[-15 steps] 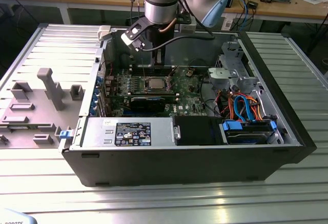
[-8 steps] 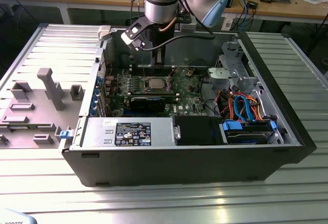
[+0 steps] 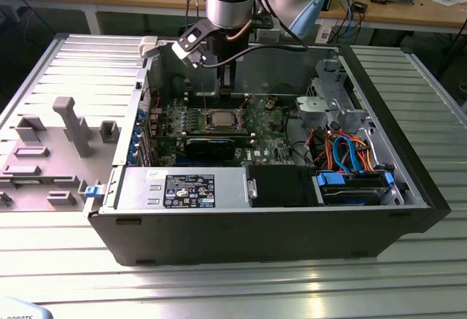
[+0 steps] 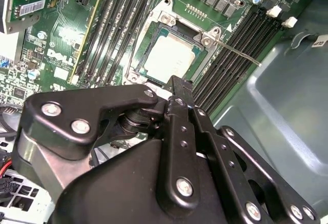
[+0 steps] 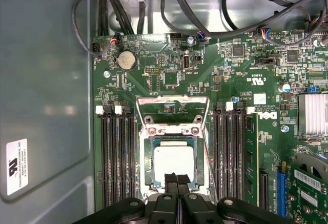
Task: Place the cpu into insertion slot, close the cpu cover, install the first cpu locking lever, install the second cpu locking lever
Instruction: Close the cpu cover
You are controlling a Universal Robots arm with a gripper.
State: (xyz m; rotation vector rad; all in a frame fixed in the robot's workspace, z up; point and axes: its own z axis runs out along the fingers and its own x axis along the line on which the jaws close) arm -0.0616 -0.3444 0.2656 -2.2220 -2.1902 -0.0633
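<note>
The cpu (image 5: 174, 161), first wrist view: seated in the insertion slot (image 5: 149, 165). The cpu cover (image 5: 171, 99) stands raised at the slot's edge away from the gripper (image 5: 177, 179), so closing appears outstanding. The jaws are pressed together and empty, at the slot's nearer edge.

Second wrist view: a locking lever (image 4: 240, 55) juts free from the slot's corner and is judged unlatched.

Exterior view: the gripper is directly above the slot.

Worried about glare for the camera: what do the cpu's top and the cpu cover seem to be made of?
The cpu: its top looks like dull, matte silver-grey metal, pale and even, without sharp highlights. The cpu cover seems to be thin, bright sheet metal, probably steel: its edges glint white.
</note>
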